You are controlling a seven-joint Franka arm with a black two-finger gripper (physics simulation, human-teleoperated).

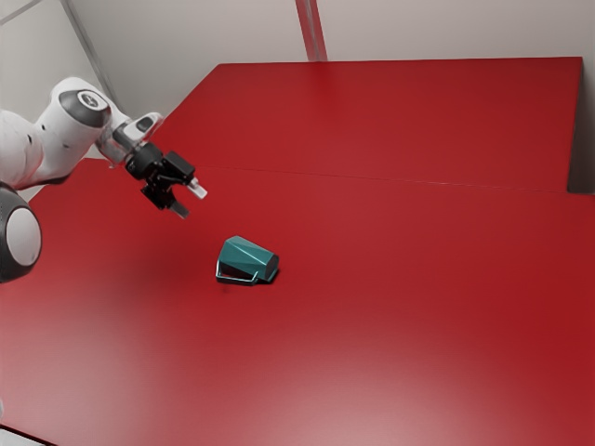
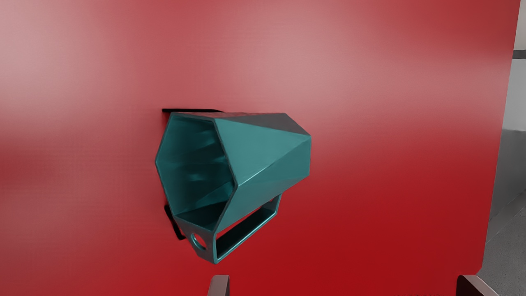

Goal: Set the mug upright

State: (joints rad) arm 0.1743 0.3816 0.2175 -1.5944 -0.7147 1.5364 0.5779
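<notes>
My gripper point(image 1: 193, 204) hangs above the table, up and to the left of the mug in the exterior view, open with nothing between its fingers. A faceted teal mug point(image 1: 247, 258) lies on its side on the red table. In the wrist view the mug point(image 2: 267, 156) shows its hollow mouth and, along one side, an angular handle point(image 2: 248, 233). The gripper point(image 2: 343, 285) has its fingertips wide apart there, apart from the mug, with the handle side nearer to them.
The red table point(image 1: 390, 307) spreads around the mug, and a red raised panel or surface point(image 1: 400, 121) stands at the exterior view's top. One table edge borders a grey floor point(image 2: 507, 242) in the wrist view.
</notes>
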